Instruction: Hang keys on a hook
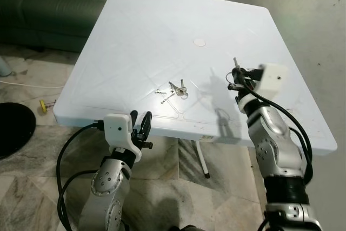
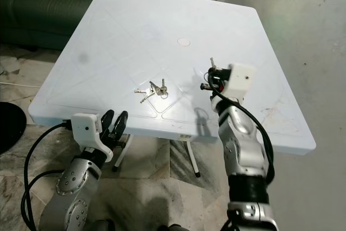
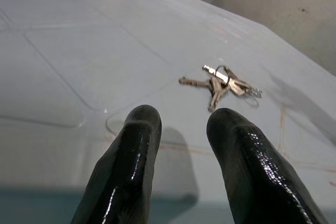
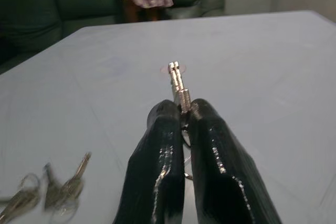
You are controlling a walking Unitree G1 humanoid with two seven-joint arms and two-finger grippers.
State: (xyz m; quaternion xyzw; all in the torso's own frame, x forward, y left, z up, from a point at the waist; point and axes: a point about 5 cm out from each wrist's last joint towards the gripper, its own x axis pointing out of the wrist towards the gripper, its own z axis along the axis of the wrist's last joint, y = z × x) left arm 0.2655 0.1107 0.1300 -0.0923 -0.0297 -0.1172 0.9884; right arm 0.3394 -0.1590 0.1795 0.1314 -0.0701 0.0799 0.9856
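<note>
A bunch of keys (image 1: 175, 89) is lying flat on the white table (image 1: 140, 36), near its front edge. The right gripper (image 1: 235, 73) is hovering over the table to the right of that bunch, its fingers clenched on a small silver key (image 4: 177, 88) whose tip is sticking up past the fingertips (a ring seems to be dangling below it). The left gripper (image 1: 140, 125) is waiting at the table's front edge, short of the bunch, with its fingers (image 3: 131, 156) parted and holding nothing. A dark green sofa (image 1: 48, 4) is standing behind the table.
</note>
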